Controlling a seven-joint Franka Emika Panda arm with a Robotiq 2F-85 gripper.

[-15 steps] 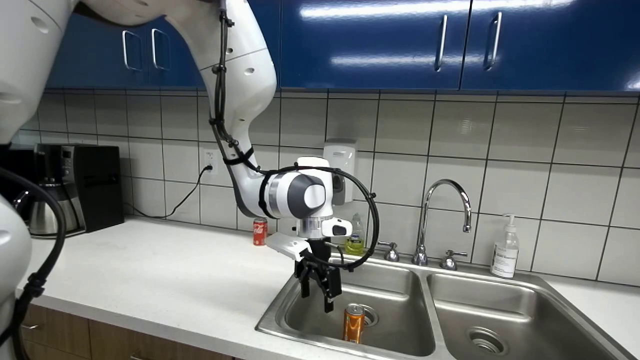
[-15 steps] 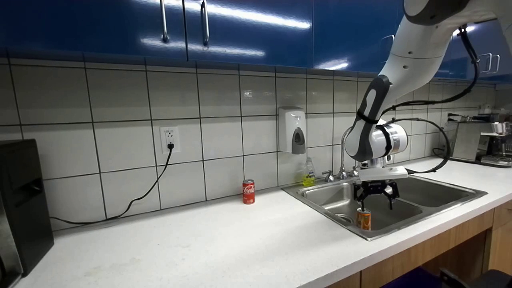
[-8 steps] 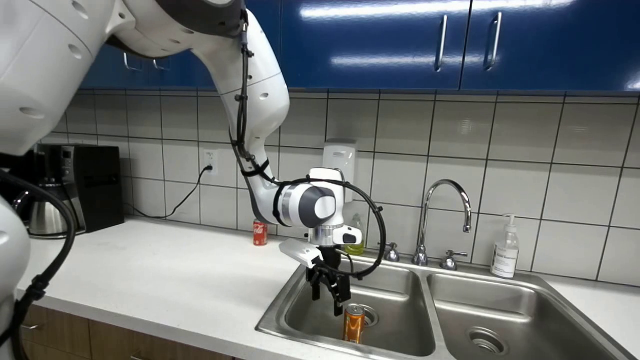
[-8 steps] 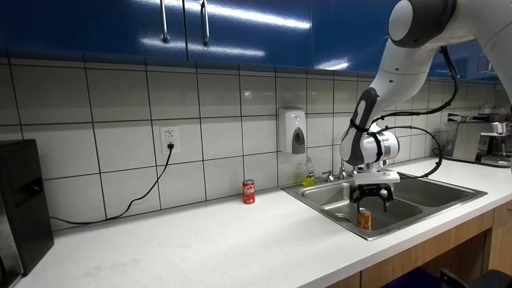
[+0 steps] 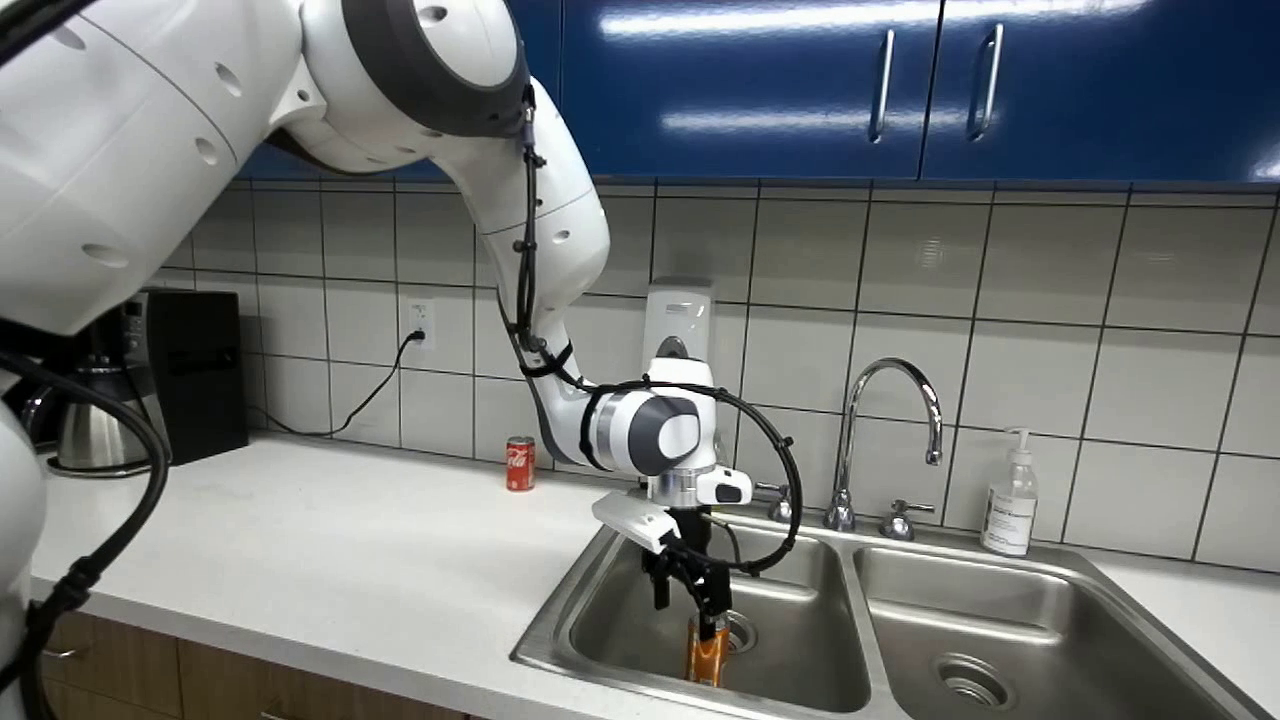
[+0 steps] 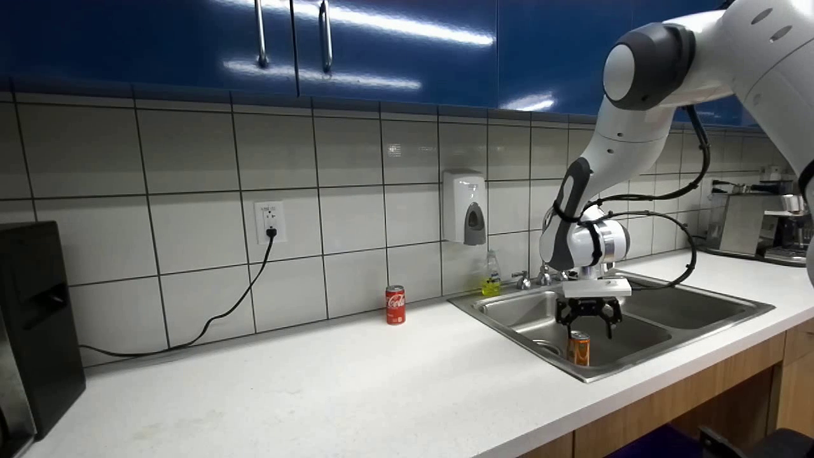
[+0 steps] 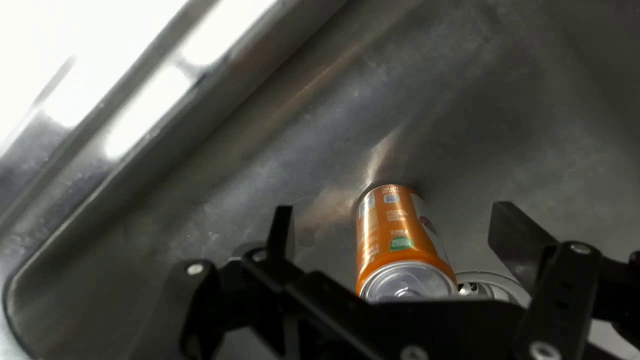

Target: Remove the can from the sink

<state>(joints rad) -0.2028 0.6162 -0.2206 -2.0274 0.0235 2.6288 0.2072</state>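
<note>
From well back, both exterior views faced the tiled wall [image 6: 350, 219], sharing counter [image 6: 305, 381] and sink [image 5: 866, 612]. The wrist view looked down into the sink, close to the can [image 7: 399, 232].

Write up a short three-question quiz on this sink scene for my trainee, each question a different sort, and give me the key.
1. True or false: the red can stands on the counter.
2. The pincer is: A) closed tight; B) spread apart; C) out of sight.
3. Fill in: the orange can stands in the (blank).
Key: 1. true; 2. B, its fingers don't meet; 3. sink.
</note>
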